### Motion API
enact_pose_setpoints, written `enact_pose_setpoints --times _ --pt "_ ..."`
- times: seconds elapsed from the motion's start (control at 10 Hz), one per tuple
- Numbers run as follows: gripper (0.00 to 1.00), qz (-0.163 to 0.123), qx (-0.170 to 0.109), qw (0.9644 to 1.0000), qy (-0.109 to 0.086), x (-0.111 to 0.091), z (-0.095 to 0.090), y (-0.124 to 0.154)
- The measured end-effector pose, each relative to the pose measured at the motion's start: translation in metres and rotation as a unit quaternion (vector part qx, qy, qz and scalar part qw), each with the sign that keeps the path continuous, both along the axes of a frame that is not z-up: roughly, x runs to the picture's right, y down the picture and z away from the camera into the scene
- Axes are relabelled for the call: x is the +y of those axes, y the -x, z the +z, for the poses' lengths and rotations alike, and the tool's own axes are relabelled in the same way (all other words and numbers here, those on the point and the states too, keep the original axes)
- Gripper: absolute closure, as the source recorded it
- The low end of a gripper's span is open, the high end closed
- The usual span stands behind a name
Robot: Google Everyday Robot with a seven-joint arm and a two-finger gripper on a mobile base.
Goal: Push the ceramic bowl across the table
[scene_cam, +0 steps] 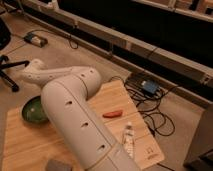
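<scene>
Single camera view, looking down over a light wooden bench (25, 145) with plank grain. Across the middle, a thick white robot arm (75, 115), rising from the lower edge, bending at an elbow near the bench's far edge and reaching out to the left. At its left end, the hand (30, 75), past the bench's far-left corner and just beyond the bowl in the picture; it is open wide; whether touching the bowl cannot be told. On the bench's far-left part, the green ceramic bowl (32, 110), upright, glossy, darker at the rim, its right side hidden behind the arm. To the right of the arm, a small red-orange elongated object (112, 114) lying flat on the wood, well apart from the bowl. Nearer the camera, a white bottle (129, 140) lying on its side close to the bench's right edge. At the lower edge, left of the arm, a grey block (57, 165), partly cut off. On the floor beyond the bench, a blue box (149, 87) among black cables (157, 120). At far left, part of an office chair base (7, 70).
</scene>
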State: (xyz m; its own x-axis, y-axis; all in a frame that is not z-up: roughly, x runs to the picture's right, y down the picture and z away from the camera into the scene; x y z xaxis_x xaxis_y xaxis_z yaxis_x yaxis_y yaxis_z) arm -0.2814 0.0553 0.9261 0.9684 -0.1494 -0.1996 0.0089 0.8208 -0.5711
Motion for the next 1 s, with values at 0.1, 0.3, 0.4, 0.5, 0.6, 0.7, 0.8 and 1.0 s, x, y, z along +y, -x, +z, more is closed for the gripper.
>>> enact_pose_setpoints --times 0.1,0.3,0.4,0.5,0.6,0.7,0.8,1.0 --pt "0.2 0.0 0.011 0.9999 0.008 0.003 0.004 -0.001" --pt "0.2 -0.003 0.018 0.9998 0.013 0.005 0.01 0.002" --pt "0.2 -0.003 0.015 0.9998 0.015 0.007 0.012 0.004" --pt "0.2 0.003 0.005 0.9998 0.017 0.009 0.015 0.008" --pt "0.2 0.005 -0.005 0.9998 0.019 0.012 0.018 0.013" --pt "0.2 -0.001 -0.01 0.9998 0.02 0.015 0.021 0.014" --pt "0.2 -0.008 -0.012 0.9997 0.019 0.019 0.026 0.009" --pt "0.2 -0.001 -0.027 0.9994 0.02 0.022 0.03 0.004"
